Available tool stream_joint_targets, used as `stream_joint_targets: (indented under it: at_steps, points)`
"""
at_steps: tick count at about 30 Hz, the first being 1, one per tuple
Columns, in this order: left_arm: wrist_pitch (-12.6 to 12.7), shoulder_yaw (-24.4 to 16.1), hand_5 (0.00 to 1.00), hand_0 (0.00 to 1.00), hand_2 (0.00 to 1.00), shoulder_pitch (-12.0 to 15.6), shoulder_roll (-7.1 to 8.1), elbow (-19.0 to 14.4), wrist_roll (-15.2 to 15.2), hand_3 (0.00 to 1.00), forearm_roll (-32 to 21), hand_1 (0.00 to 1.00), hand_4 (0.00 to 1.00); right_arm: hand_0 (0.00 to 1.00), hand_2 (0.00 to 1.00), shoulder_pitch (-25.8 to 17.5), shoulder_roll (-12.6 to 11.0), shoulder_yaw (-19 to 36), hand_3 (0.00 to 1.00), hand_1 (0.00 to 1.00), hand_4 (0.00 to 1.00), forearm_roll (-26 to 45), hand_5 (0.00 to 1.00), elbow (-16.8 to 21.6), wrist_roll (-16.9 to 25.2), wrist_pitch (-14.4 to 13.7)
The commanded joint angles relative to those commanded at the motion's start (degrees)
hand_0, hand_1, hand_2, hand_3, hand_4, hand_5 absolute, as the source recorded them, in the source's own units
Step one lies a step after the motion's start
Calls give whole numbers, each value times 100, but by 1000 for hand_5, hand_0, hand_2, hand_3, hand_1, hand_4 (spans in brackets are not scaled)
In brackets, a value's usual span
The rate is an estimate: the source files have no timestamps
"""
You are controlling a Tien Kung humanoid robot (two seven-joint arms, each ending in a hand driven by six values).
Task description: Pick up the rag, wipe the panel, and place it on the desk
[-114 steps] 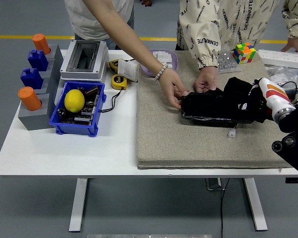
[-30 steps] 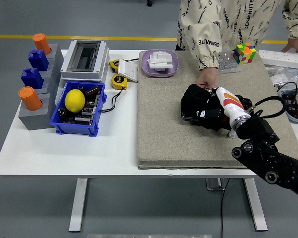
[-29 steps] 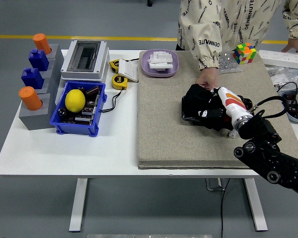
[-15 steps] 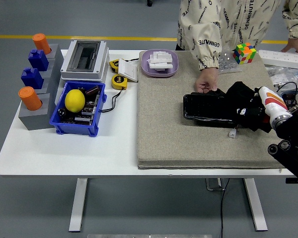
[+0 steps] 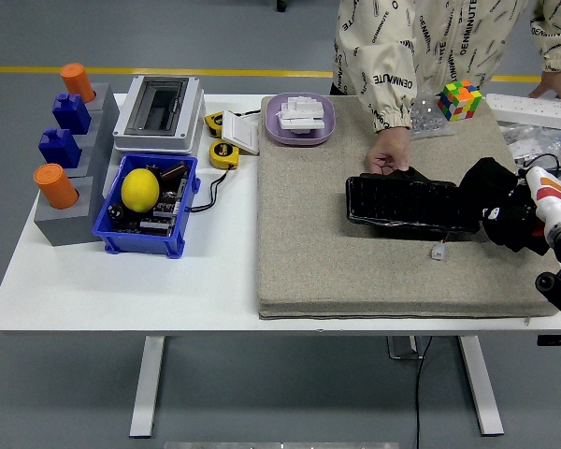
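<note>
Your right hand sits at the right end of the panel, its black fingers clamped on the rag — the black cloth is bunched under and around the hand, touching the panel's right end. The panel, a dark flat tray-like slab, lies across the mat with its long side running left to right, a little right of the mat's middle. A small white connector on a thin wire lies on the mat just near of the panel. At the far side a person in a printed cream top rests one hand on the panel's far left corner, fingers touching its edge. Your left arm is out of view. On the far edge of the mat you can see a purple tray with white pieces in it, and to the right a coloured cube. Left of the mat, on the bare table, stands a blue bin holding a lemon — beyond it a white box and two yellow tape measures.
</note>
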Motion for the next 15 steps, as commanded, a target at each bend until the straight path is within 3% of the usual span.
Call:
stream_joint_targets:
  at_steps: [15]
  points:
    - [4, -18, 442, 607, 656, 14, 12, 15, 4, 560, 6, 642, 628, 286, 440, 242, 299, -178, 479, 408, 964, 32, 161, -1, -3, -17]
